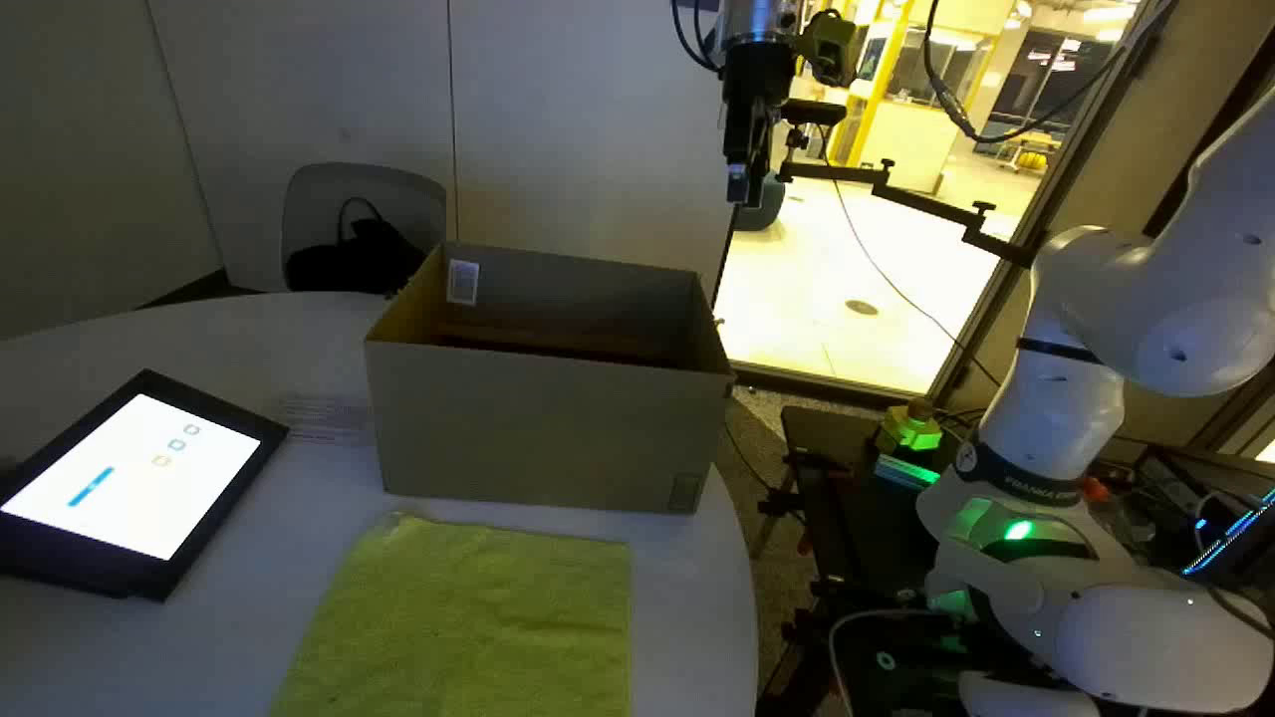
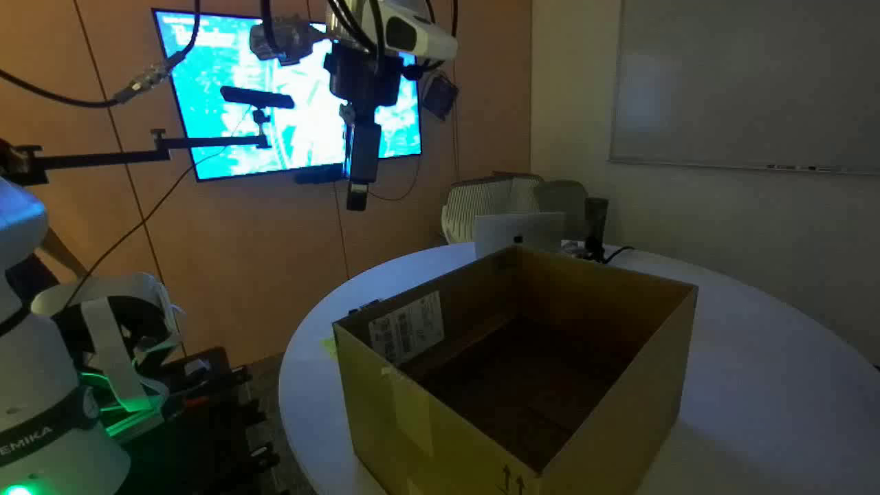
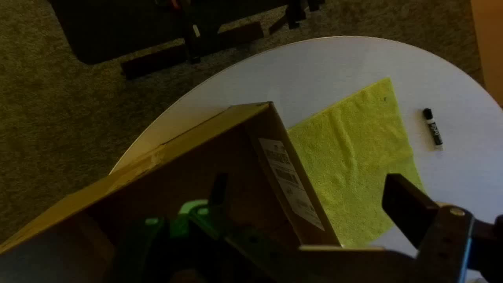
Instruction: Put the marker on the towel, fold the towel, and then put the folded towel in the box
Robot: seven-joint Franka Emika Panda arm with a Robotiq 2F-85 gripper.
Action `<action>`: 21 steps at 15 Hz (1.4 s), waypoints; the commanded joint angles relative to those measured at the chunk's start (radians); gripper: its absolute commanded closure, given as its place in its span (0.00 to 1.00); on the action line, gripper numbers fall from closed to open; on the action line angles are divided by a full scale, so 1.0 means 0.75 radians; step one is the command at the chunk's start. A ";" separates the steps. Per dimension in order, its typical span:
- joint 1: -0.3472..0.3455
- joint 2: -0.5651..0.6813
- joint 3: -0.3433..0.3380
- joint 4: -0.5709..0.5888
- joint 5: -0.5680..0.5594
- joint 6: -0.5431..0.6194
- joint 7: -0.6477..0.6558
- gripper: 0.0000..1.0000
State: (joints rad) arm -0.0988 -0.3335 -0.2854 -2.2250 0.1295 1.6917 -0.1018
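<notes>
The yellow-green towel [image 1: 478, 617] lies flat and unfolded on the table beside the box; the wrist view shows it too [image 3: 353, 157]. In an exterior view only a sliver of it [image 2: 328, 347] shows past the box. The black-and-white marker [image 3: 433, 127] lies on the bare table, just off the towel's edge; it is out of sight in both exterior views. The brown cardboard box [image 1: 543, 428] stands open at the top; its wall also shows here [image 2: 385, 419]. My gripper [image 1: 737, 189] hangs high above the table, pointing down. In the wrist view its fingers [image 3: 308, 188] are wide apart with nothing between them.
A dark tablet with a lit screen [image 1: 139, 478] lies on the round white table [image 1: 687, 617]. A laptop [image 2: 519, 230] stands behind the box. A camera arm [image 1: 896, 194] reaches out near the gripper. A chair [image 1: 364, 199] holds a black bag.
</notes>
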 commanded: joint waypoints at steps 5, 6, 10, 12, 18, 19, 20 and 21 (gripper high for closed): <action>-0.021 0.026 0.066 0.000 -0.005 0.036 -0.002 0.00; -0.001 0.050 0.092 -0.006 0.004 0.052 -0.002 0.00; 0.094 0.150 0.251 -0.076 0.027 0.252 0.026 0.00; 0.159 0.236 0.330 -0.080 0.070 0.359 0.030 0.00; 0.335 0.546 0.551 -0.017 0.224 0.759 0.099 0.00; 0.354 0.602 0.578 0.005 0.249 0.835 0.125 0.00; 0.378 0.678 0.607 0.025 0.252 0.941 0.177 0.00; 0.394 0.729 0.624 0.049 0.251 1.007 0.213 0.00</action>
State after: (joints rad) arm 0.1675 0.0838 0.1471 -2.2656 0.2960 2.3185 -0.0102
